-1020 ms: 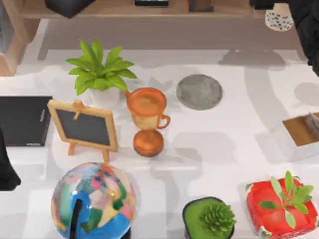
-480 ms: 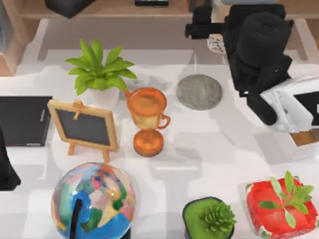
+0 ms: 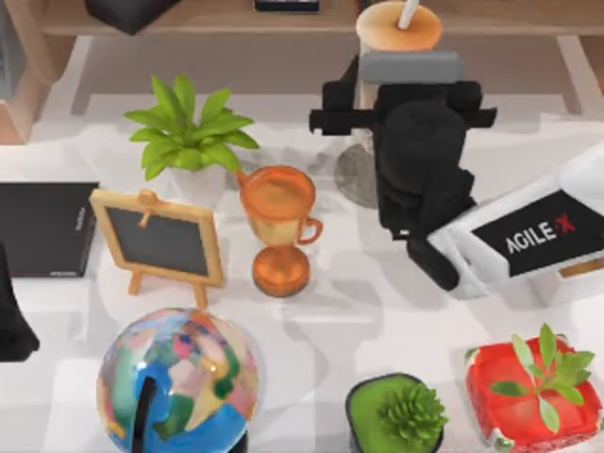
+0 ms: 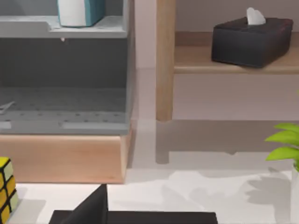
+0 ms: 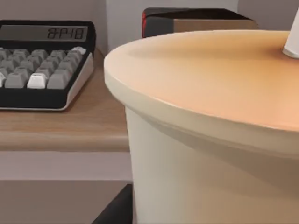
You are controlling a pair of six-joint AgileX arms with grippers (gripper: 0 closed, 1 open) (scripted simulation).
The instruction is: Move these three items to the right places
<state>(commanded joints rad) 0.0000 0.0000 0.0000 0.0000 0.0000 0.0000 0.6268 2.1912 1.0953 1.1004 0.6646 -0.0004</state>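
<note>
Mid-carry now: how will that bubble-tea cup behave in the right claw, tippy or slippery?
Probably top-heavy: the bubble-tea cup looks tall in the right wrist view, with a wide lid, so it may tip if set down unevenly on the grey coaster. Its smooth wall could slip in the right claw. The straw looks easily knocked.

— What's sitting on that white table (image 3: 377,283)?

— A black book (image 3: 42,228) at the left edge, a chalkboard (image 3: 159,243), an orange trophy (image 3: 278,226), a leafy plant (image 3: 189,142), a globe (image 3: 177,379), and a grey coaster (image 3: 357,175).

— And the wooden shelf (image 5: 60,123) behind?

— A calculator (image 5: 44,63).
</note>
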